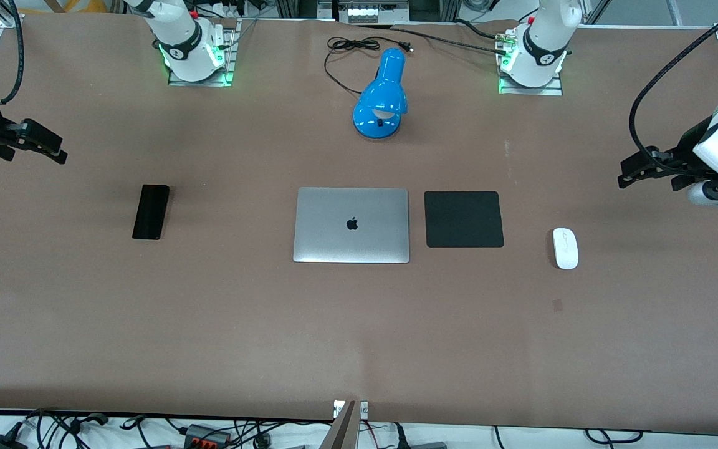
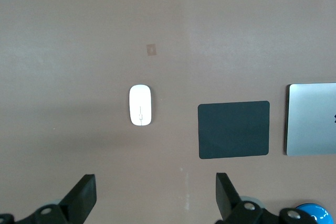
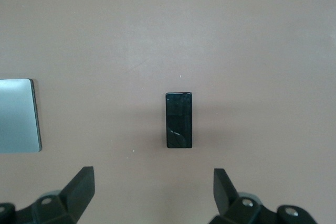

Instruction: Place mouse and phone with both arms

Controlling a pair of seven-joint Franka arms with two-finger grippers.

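The white oval mouse lies on the brown table toward the left arm's end, beside the black mat; the left wrist view shows the mouse too. The black phone lies flat toward the right arm's end, also seen in the right wrist view as the phone. My left gripper hangs open over bare table at its end, apart from the mouse, its jaws wide with nothing between them. My right gripper hangs open over bare table at its end, apart from the phone, empty.
A closed silver laptop lies mid-table, with a square black mat beside it on the mouse's side. A blue desk lamp with a black cord stands between the arm bases. The arm bases stand along the table's edge.
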